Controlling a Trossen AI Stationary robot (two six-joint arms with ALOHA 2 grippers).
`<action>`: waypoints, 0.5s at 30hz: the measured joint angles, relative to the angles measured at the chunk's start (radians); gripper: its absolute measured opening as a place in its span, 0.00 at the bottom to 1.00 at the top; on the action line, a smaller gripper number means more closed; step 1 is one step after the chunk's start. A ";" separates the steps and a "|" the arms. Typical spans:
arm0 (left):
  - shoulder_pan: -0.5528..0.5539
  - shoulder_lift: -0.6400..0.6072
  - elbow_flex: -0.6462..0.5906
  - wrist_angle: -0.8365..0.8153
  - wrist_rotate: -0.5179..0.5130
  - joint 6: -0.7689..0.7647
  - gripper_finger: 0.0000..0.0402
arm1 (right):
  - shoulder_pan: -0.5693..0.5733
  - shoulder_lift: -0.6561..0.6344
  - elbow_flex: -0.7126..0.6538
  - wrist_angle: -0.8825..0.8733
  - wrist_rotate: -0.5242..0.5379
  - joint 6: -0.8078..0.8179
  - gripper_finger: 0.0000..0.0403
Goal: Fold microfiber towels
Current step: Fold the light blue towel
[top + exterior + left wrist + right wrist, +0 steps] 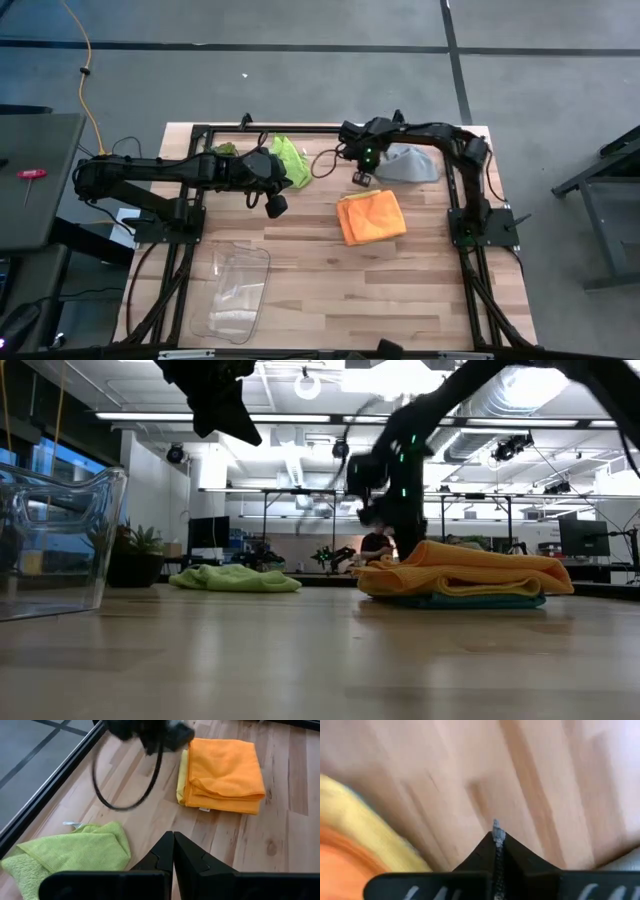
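Note:
A folded orange towel [371, 216] tops a stack on the table's middle right; a yellow edge [181, 776] and a teal layer [470, 600] show beneath it. A lime green towel [290, 155] lies crumpled at the far middle. A grey towel [410, 163] lies crumpled at the far right. My right gripper [362, 180] hangs shut over bare wood between the stack and the grey towel, pointing down, holding nothing. My left gripper [173, 837] is shut and holds nothing. It hangs above the table between the green towel and the stack.
A clear plastic bin [235, 290] lies on the table's near left. A black cable loop [125, 795] hangs from the right arm over the wood. Bare wood stretches along the near side and between the towels. The black frame rail [260, 128] runs along the far edge.

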 joint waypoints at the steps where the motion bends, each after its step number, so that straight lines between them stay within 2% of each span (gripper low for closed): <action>1: 0.000 0.000 0.000 0.000 -0.002 0.008 0.00 | 0.004 -0.027 0.000 0.025 -0.015 0.021 0.00; 8: 0.002 0.000 0.000 0.010 -0.002 0.082 0.00 | 0.048 -0.222 0.002 0.179 -0.092 0.205 0.00; 15: 0.002 0.000 0.000 0.108 -0.005 0.166 0.00 | 0.109 -0.323 0.002 0.331 -0.119 0.408 0.00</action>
